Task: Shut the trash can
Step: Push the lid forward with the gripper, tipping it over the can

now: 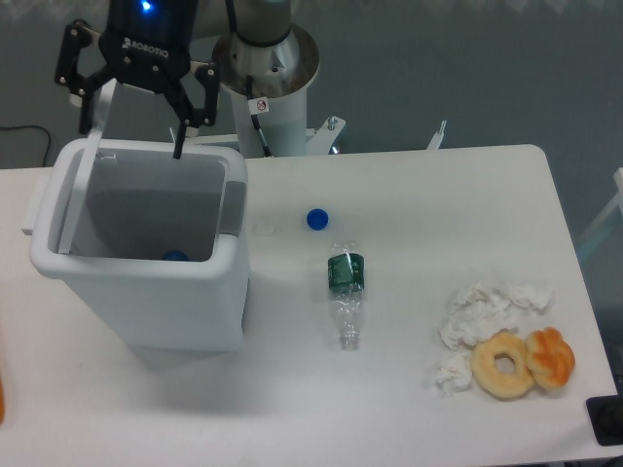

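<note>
Hovering over the back left corner of the bench [409,389], the tool [132,122] had its fingers spread wide, straddling the raised lid [80,175] of the trash can [146,292]. That white bin sat at the bench's left end, open, lid near upright. A crushed bottle [345,292] and blue cap [316,219] lay beside it.

The raised lid [86,165] stands nearly upright at the trash can's [146,292] nine o'clock rim, between the spread fingers of the gripper [134,117]. At three o'clock lie a blue cap [316,219] and a bottle [346,292], with crumpled tissues and two pastries beyond.
</note>
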You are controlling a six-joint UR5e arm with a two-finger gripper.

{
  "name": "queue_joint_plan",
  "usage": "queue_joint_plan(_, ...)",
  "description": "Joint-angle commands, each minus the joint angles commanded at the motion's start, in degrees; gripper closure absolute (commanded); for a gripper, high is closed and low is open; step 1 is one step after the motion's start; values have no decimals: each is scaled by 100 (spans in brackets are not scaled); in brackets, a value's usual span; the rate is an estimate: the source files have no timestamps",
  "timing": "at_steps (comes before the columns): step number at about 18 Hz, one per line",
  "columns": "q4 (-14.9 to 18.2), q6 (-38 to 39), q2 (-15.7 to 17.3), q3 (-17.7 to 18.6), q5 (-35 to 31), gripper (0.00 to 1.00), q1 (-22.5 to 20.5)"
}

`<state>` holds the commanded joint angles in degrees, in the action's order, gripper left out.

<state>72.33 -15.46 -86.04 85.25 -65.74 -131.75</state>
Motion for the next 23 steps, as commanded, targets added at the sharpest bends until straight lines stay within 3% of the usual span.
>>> queue_joint_plan(4,18,-168,-26,62,0,0,-211)
queue_joint_plan(19,9,-300,-97,299,-237,0,-369)
queue_joint_plan(23,0,-546,-158,500,-229,0,-466)
